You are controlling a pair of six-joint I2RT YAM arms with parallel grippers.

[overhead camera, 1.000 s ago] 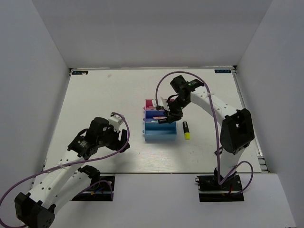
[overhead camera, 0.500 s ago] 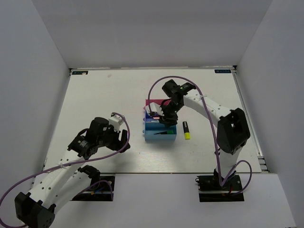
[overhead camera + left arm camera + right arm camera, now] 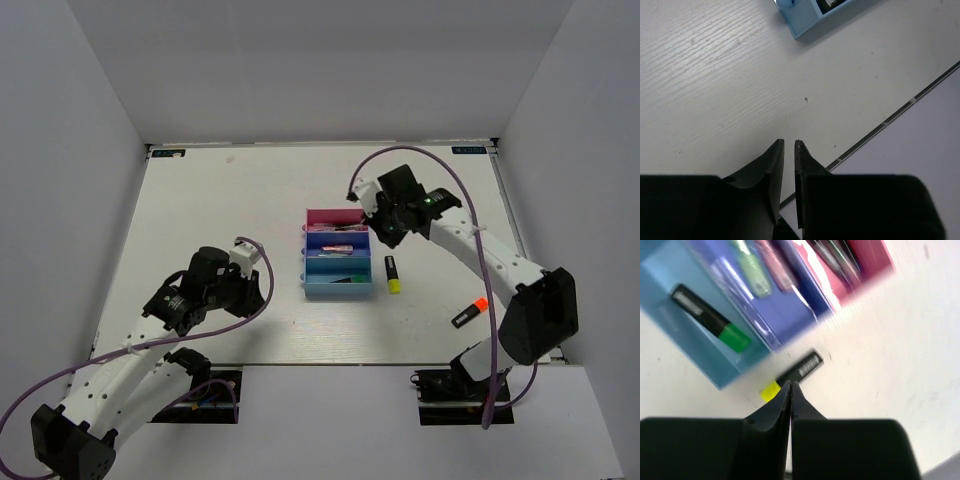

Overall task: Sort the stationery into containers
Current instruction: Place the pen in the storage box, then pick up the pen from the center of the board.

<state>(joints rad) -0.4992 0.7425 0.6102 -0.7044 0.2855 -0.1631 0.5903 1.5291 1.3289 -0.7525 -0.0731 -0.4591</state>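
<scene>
Three joined containers stand mid-table: pink tray (image 3: 335,216), dark blue tray (image 3: 337,243), light blue tray (image 3: 337,277). In the right wrist view the pink tray (image 3: 867,260) holds thin dark pens (image 3: 832,257). The dark blue one (image 3: 790,305) holds a mint stick (image 3: 752,272) and a pink stick (image 3: 775,270). A green-capped highlighter (image 3: 710,317) lies in the light blue one (image 3: 670,270). A yellow-capped highlighter (image 3: 392,274) (image 3: 795,371) lies on the table just right of the trays. My right gripper (image 3: 383,232) (image 3: 791,385) hovers over it, shut and empty. My left gripper (image 3: 258,288) (image 3: 789,142) hangs left of the trays, its jaws a narrow gap apart, empty.
An orange-capped highlighter (image 3: 469,313) lies on the table near the right arm's base side. A corner of the light blue tray (image 3: 800,22) shows at the top of the left wrist view, with the table's near edge (image 3: 890,117) behind the fingers. White walls enclose the table.
My right gripper pulled back from over the trays toward the right and shut. My left gripper's jaws narrowed. The orange-capped highlighter now shows where the right arm stood.
</scene>
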